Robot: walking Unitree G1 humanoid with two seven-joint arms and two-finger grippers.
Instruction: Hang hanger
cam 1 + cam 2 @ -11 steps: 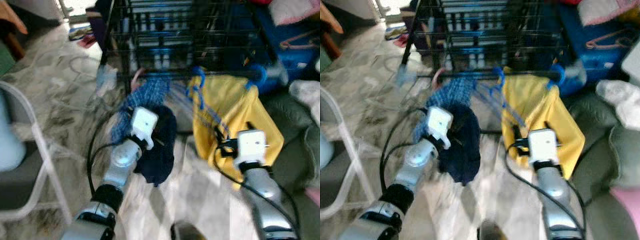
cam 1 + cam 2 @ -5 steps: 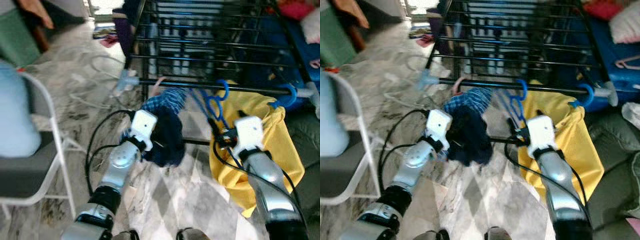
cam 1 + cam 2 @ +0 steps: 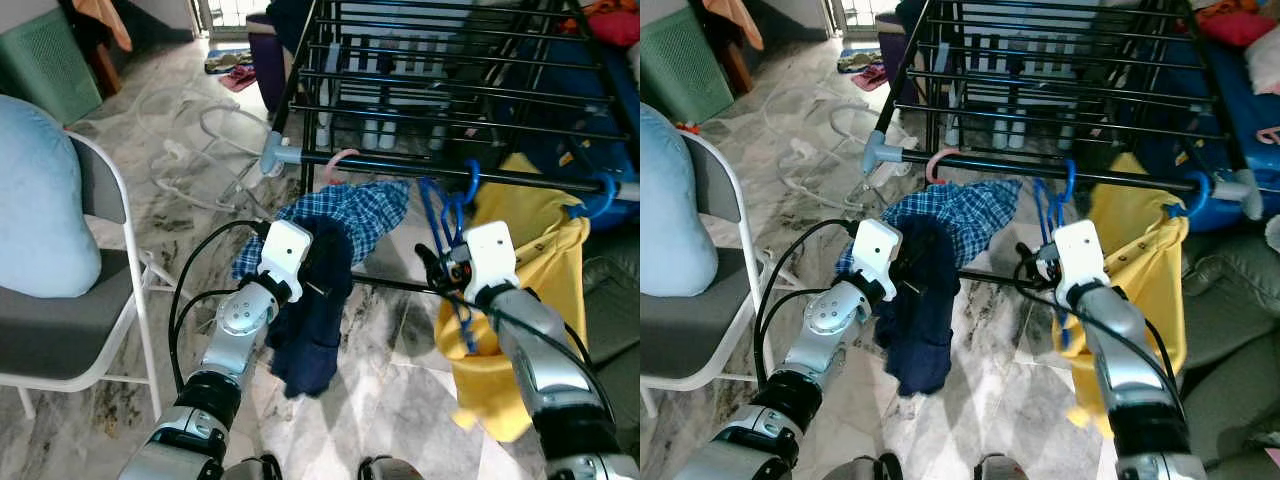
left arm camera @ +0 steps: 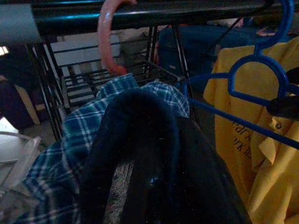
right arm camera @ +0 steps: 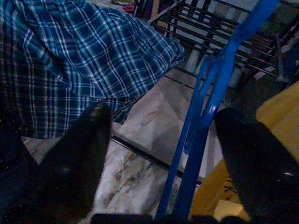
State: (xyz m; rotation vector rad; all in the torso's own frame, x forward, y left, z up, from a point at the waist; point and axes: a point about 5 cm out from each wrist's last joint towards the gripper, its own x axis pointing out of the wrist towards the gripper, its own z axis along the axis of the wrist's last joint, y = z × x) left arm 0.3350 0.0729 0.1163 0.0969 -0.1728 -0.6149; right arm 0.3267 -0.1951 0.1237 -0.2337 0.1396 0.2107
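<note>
Right wrist view: right gripper (image 5: 159, 140) fingers spread wide, blue hanger (image 5: 205, 121) between them. Left gripper (image 3: 318, 268) clamps navy garment (image 3: 310, 330); drying rack rail (image 3: 400, 165) just ahead.

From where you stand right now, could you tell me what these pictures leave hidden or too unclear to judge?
- Left gripper: its fingers are buried in the dark blue garment, in the eye views and the left wrist view.
- Pink hanger: shoulders covered by the plaid shirt.
- Yellow shirt: its print is partly hidden by folds in the left wrist view.
- Blue hanger: lower part cut off by the right wrist view's edge, between the right gripper fingers.
</note>
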